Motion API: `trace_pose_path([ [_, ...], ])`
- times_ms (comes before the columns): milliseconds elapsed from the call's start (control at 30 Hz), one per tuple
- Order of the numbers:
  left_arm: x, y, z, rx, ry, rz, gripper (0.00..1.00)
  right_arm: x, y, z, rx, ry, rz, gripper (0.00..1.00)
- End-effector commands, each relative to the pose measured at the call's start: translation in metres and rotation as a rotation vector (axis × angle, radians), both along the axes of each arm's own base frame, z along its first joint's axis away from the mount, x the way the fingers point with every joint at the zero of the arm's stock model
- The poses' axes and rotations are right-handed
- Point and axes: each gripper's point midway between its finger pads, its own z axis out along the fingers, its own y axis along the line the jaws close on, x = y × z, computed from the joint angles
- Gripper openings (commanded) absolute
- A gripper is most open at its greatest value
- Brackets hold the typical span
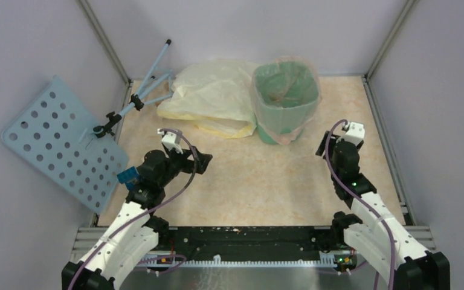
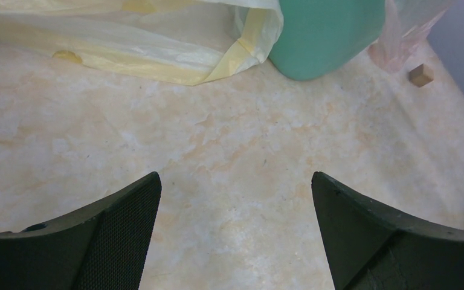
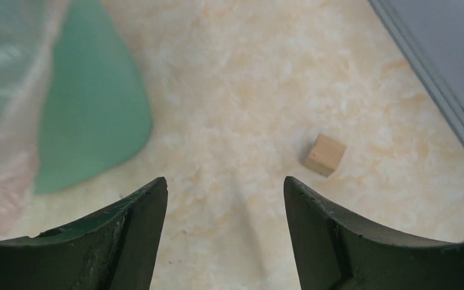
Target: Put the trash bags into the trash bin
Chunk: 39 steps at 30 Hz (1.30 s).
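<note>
The mint-green trash bin (image 1: 269, 136) stands upright at the back middle of the table. The thin pale-pink trash bag (image 1: 283, 67) lines it, its edge folded over the rim and hanging down the outside. In the right wrist view the bin (image 3: 90, 121) and the pink plastic (image 3: 9, 163) lie to the left. My right gripper (image 3: 225, 184) is open and empty over bare table, right of the bin (image 1: 326, 144). My left gripper (image 2: 235, 181) is open and empty too, in front of the pale-yellow bag, near the table's left middle (image 1: 202, 159).
An opaque pale-yellow bag (image 1: 211, 96) lies flat against the bin's left side. A small wooden block (image 3: 325, 154) sits on the table right of the bin, near the right wall. A perforated blue board (image 1: 60, 142) and a blue rod stand (image 1: 139, 96) lean at the left.
</note>
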Motion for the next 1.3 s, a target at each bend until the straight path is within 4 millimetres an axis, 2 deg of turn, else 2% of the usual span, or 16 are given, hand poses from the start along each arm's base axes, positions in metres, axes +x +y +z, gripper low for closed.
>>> trace_pose_path([
  [0,0.019,0.006,0.016,0.075,-0.252,0.012,0.99,0.012,-0.009,0.01,0.006,-0.164,-0.04,0.7],
  [100,0.034,0.033,0.004,0.152,-0.251,0.165,0.99,0.02,-0.005,0.0,-0.055,-0.146,0.009,0.72],
  [167,0.04,0.049,0.006,0.196,-0.28,0.244,0.99,0.025,-0.011,-0.009,-0.103,-0.128,-0.011,0.74],
  [267,0.041,0.061,0.01,0.189,-0.343,0.301,0.99,0.033,-0.017,-0.035,-0.123,-0.078,-0.021,0.75],
  [333,0.046,0.076,-0.002,0.206,-0.358,0.381,0.99,0.036,-0.017,-0.05,-0.134,-0.085,-0.011,0.75],
  [400,0.052,0.092,-0.024,0.272,-0.315,0.44,0.99,0.035,-0.019,-0.059,-0.15,-0.127,-0.014,0.75],
  [500,0.058,0.108,-0.041,0.33,-0.295,0.478,0.99,0.036,-0.02,-0.05,-0.16,-0.204,0.008,0.76],
  [600,0.059,0.104,-0.048,0.317,-0.327,0.424,0.99,0.036,-0.027,-0.044,-0.147,-0.255,-0.012,0.77],
  [700,0.064,0.11,-0.062,0.339,-0.293,0.435,0.99,0.041,-0.026,-0.044,-0.166,-0.254,0.017,0.77],
  [800,0.072,0.117,-0.068,0.352,-0.294,0.454,0.99,0.042,-0.028,-0.046,-0.197,-0.279,0.014,0.77],
  [900,0.079,0.122,-0.067,0.379,-0.303,0.464,0.99,0.048,-0.042,-0.057,-0.191,-0.29,-0.059,0.79],
  [967,0.083,0.128,-0.066,0.373,-0.319,0.487,0.99,0.057,-0.038,-0.07,-0.162,-0.192,-0.03,0.8],
  [1033,0.09,0.132,-0.065,0.359,-0.322,0.485,0.99,0.059,-0.034,-0.066,-0.174,-0.224,0.009,0.79],
  [1067,0.095,0.134,-0.065,0.36,-0.32,0.486,0.99,0.059,-0.033,-0.067,-0.175,-0.219,0.013,0.86],
  [1133,0.106,0.138,-0.067,0.366,-0.305,0.491,0.98,0.06,-0.032,-0.068,-0.174,-0.214,0.021,0.9],
  [1267,0.119,0.135,-0.088,0.391,-0.287,0.451,0.97,0.06,-0.032,-0.068,-0.175,-0.215,0.021,0.91],
])
